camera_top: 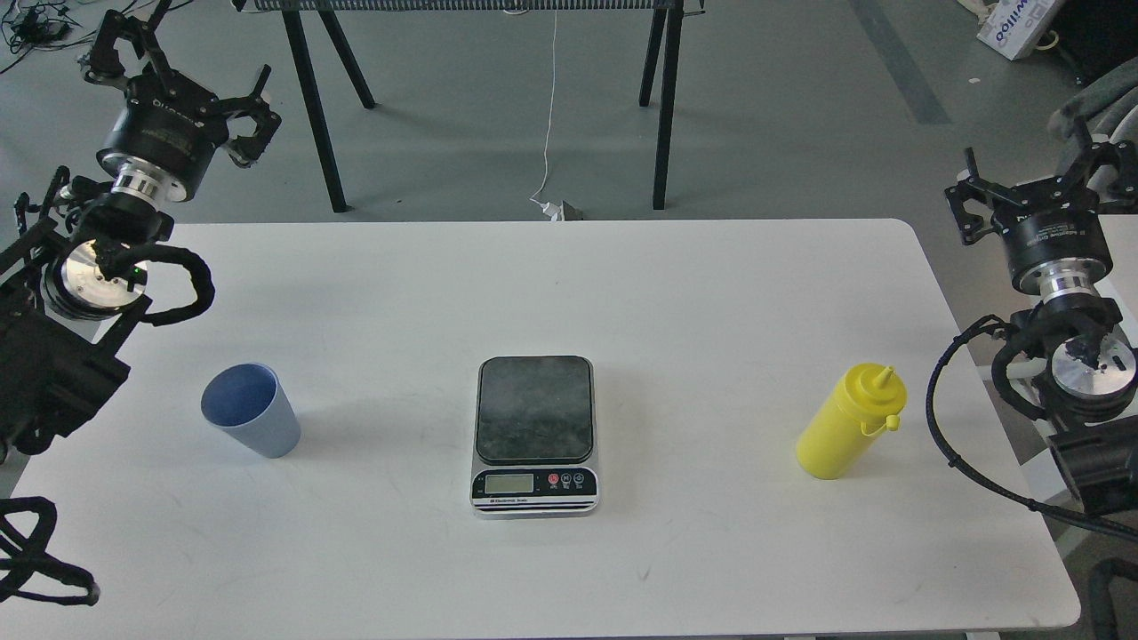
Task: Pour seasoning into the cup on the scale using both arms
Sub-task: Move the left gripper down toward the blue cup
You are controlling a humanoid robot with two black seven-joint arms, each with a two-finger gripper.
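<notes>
A light-blue cup (pixel 252 410) stands upright on the left part of the white table (pixel 711 293). The scale (pixel 534 434) lies in the middle with its dark platform bare and its display facing me. On the right stands the yellow seasoning bottle (pixel 851 423), upright with its nozzle cap on. My left gripper (pixel 178 62) hangs beyond the table's far left corner, well above and behind the cup, open and holding nothing. My right gripper (pixel 1036 178) hovers off the table's right edge, behind the bottle, open with its fingers spread and nothing between them.
Black trestle legs (pixel 320 116) and a white cable (pixel 549 116) are on the floor behind the table. A cardboard box (pixel 1013 27) lies at the far right. Black cable loops (pixel 956 427) hang off the right arm near the table's right edge.
</notes>
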